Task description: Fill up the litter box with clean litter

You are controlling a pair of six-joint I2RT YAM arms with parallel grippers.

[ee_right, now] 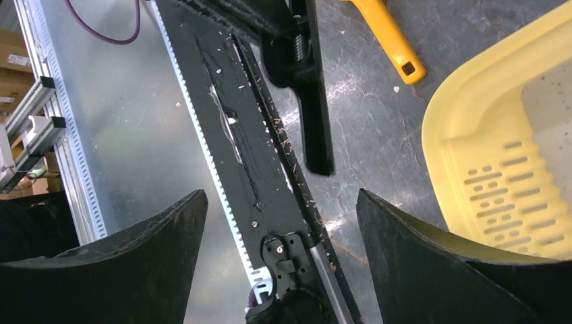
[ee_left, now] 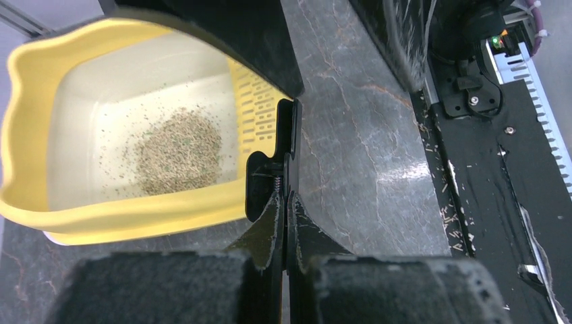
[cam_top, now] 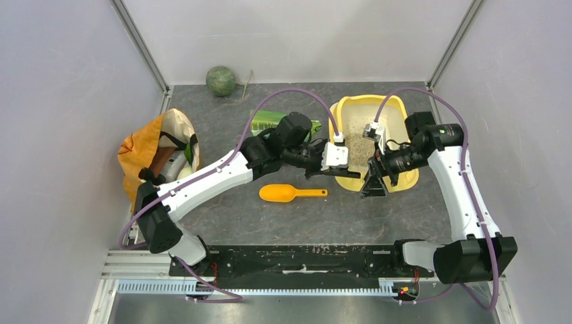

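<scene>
— Left side, report.
— An orange scoop (cam_top: 287,194) lies on the tabletop (cam_top: 222,209). My left hand (ee_left: 284,202), fingers pressed together on a black clip, hangs beside the near rim of the litter box (ee_left: 20,88).
— Contents? Right side?
— A pile of clean litter (ee_left: 179,152) sits mid-basin. My right hand (ee_right: 280,223), fingers wide apart, hovers by its near edge.

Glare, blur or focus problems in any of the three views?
Top external: even light, soft shadows, all sharp. Left wrist: glare patch on the grey marbled tabletop; shut left gripper blurred near the lens, grey-beige litter pile crisp. Right wrist: open right gripper dark and soft, yellow plastic litter box sharp.
</scene>
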